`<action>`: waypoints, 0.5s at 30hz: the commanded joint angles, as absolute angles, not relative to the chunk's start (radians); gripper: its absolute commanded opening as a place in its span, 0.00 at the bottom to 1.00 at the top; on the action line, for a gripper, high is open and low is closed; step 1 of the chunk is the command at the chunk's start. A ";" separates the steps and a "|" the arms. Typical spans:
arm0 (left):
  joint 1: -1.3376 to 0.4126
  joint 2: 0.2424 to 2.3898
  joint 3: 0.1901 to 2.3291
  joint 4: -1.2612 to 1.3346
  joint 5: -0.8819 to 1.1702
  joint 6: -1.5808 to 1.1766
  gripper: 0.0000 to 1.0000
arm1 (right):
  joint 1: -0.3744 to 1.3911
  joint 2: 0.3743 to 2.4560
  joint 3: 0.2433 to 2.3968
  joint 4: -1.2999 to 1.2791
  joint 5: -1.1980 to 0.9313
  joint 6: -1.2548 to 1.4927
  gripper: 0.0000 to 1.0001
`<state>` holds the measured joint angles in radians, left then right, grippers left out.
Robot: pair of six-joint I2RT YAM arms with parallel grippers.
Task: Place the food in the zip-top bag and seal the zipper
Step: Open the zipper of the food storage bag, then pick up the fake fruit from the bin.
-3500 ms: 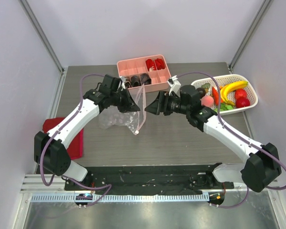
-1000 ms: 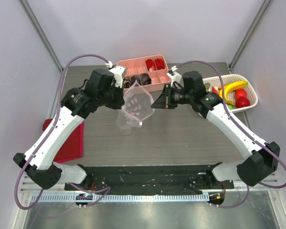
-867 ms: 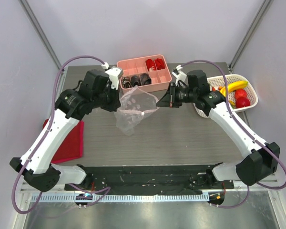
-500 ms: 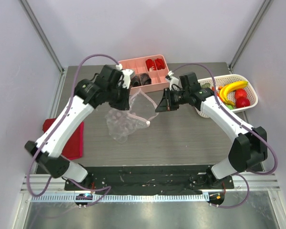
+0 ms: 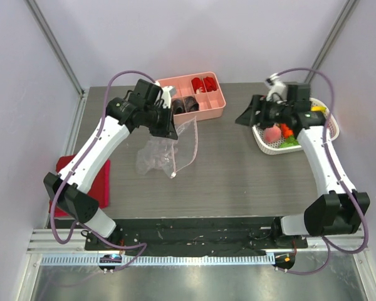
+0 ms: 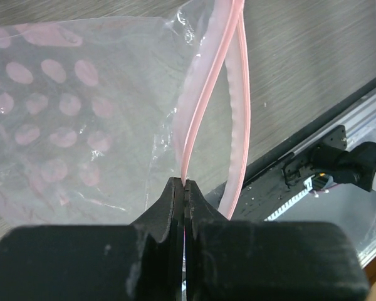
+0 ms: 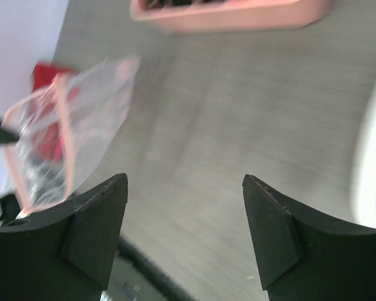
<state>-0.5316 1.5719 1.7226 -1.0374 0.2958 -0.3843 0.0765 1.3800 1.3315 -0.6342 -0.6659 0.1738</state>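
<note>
The zip-top bag (image 5: 155, 155) is clear, crinkly plastic and hangs from my left gripper (image 5: 170, 130) down to the table. That gripper (image 6: 185, 184) is shut on one side of the pink zipper (image 6: 233, 119); the other side curves away, so the mouth gapes a little. My right gripper (image 5: 243, 118) is open and holds nothing. It hovers by the left edge of the white mesh basket (image 5: 329, 128). In its wrist view the fingers (image 7: 100, 219) stand wide over bare table, with the bag (image 7: 69, 138) far to the left. The food (image 5: 273, 133) lies in the basket: peach, red, green and yellow pieces.
A pink compartment tray (image 5: 214, 110) with red and dark items stands at the back, between the arms. A red cloth (image 5: 102, 185) lies at the left edge of the table. The basket's pale rim (image 7: 370, 163) shows blurred on the right of the right wrist view.
My right gripper let go of the bag's mouth, opened and swung right to the basket. The bag now hangs from the left gripper alone, its mouth narrower.
</note>
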 commanded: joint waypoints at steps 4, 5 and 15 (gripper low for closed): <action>-0.531 1.543 1.732 -0.977 0.362 -0.414 0.00 | -0.302 1.334 1.460 -0.673 -0.623 0.016 0.81; -0.531 1.545 1.730 -0.976 0.365 -0.419 0.00 | -0.326 1.369 1.479 -0.692 -0.609 -0.030 0.81; -0.531 1.537 1.726 -0.971 0.368 -0.423 0.00 | -0.423 1.667 1.677 -0.772 -0.338 -0.183 0.79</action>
<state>-0.5316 1.5703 1.7226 -1.0103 0.3424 -0.4152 -0.4168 1.5837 1.6146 -0.7498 -0.4690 -0.1360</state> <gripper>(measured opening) 0.012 0.804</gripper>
